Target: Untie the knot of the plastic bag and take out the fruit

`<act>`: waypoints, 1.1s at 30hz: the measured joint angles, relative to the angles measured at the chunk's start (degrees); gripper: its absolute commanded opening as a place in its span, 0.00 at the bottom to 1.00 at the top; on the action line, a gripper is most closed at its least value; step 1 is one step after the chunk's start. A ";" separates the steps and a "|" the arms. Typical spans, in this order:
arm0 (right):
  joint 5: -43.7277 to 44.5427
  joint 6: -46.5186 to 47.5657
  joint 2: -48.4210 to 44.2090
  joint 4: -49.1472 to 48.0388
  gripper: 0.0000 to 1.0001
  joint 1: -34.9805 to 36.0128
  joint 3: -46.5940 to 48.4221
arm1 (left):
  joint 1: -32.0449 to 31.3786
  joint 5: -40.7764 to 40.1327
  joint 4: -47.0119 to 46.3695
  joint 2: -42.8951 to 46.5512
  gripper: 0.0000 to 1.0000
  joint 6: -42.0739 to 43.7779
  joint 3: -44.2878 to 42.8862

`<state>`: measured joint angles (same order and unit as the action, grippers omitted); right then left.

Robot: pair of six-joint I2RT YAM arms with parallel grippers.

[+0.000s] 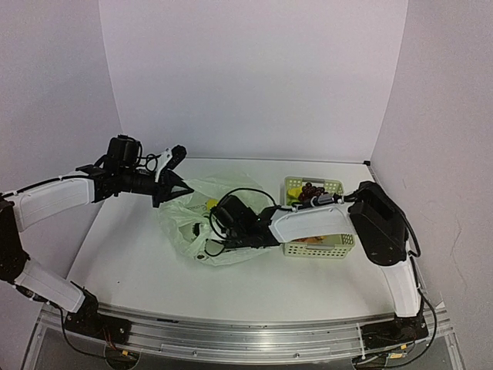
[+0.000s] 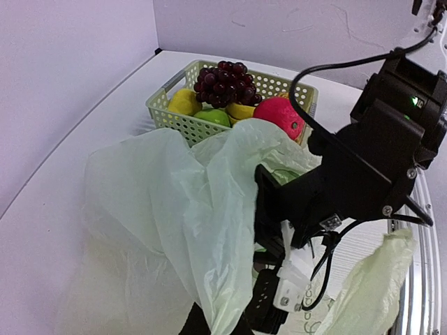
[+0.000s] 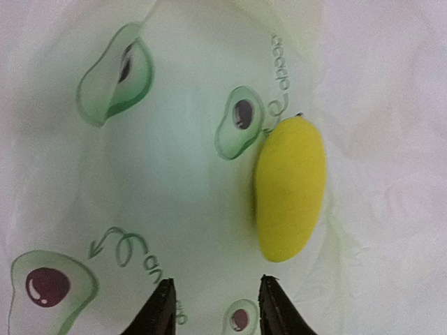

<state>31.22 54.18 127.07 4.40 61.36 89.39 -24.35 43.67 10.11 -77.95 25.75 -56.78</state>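
Note:
The pale green plastic bag lies open on the table, left of the basket. No knot shows. My left gripper is shut on the bag's upper edge and holds it up. My right gripper reaches into the bag's mouth. In the right wrist view it is open and empty, just short of a yellow fruit lying on the bag's printed film. Grapes, a red apple, a yellow fruit and a green fruit sit in the basket.
The pale green perforated basket stands right of the bag, under my right forearm; it also shows in the left wrist view. White walls enclose the table at the back and sides. My right wrist and its cables crowd the bag's opening.

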 measured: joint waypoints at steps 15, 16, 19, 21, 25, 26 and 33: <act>-0.47 5.77 9.63 1.74 0.81 -3.72 14.87 | -1.95 4.30 0.99 0.00 0.00 0.91 -1.37; -0.89 5.74 10.36 2.30 0.81 -4.16 15.71 | -1.95 4.50 0.98 0.00 0.00 0.88 -1.83; -1.62 5.64 12.08 3.82 0.82 -5.41 18.52 | -1.95 5.43 1.05 -0.01 0.00 1.13 -3.26; -1.88 5.46 13.05 4.21 0.82 -6.10 20.38 | -1.95 6.19 1.42 -0.02 0.00 1.37 -4.05; -2.57 4.86 14.46 4.48 0.81 -7.19 22.89 | -1.87 8.16 2.88 -0.13 0.00 1.39 -4.73; -2.82 4.64 14.88 4.76 0.80 -7.36 23.49 | -1.85 8.69 3.26 -0.18 0.00 1.37 -4.75; -6.68 3.55 17.63 6.53 0.69 -7.81 26.40 | -1.72 11.13 4.59 -1.18 0.00 1.31 -5.33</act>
<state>24.54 57.73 144.70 10.92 53.55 115.78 -26.07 54.80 14.71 -79.13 27.06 -62.11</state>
